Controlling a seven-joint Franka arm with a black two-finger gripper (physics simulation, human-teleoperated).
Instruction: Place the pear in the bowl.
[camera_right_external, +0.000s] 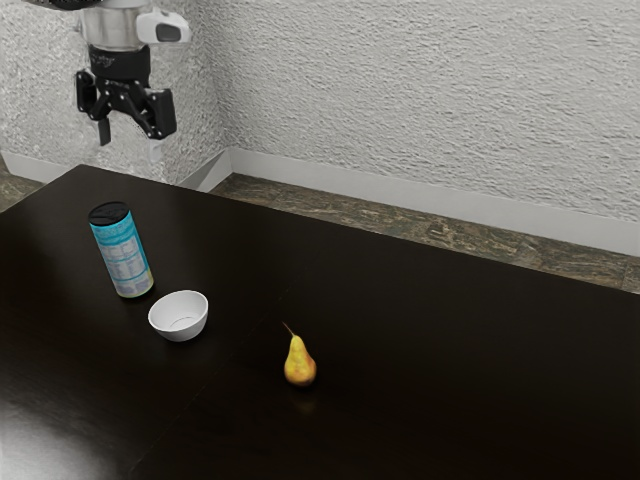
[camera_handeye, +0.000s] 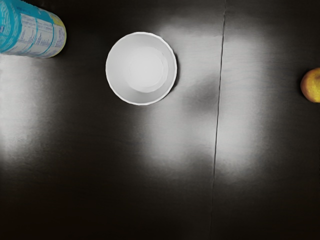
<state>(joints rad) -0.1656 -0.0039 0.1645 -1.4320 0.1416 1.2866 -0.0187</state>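
Exterior view: our gripper (camera_right_external: 130, 142) hangs open. We see the bowl (camera_right_external: 179, 316) nearer the tabletop's (camera_right_external: 450, 350) upper-left corner than the pear (camera_right_external: 299, 366).

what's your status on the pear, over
Tool open, empty, raised clear of pear. Pear upright on table, not in bowl. Nothing between pear and bowl; can on bowl's far side.

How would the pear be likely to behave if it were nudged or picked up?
The pear stands upright on a rounded base, so a push would probably tip it and set it rolling. Its narrow neck may let a high grip slip upward; the fuller belly looks firm and likely steadier to hold.
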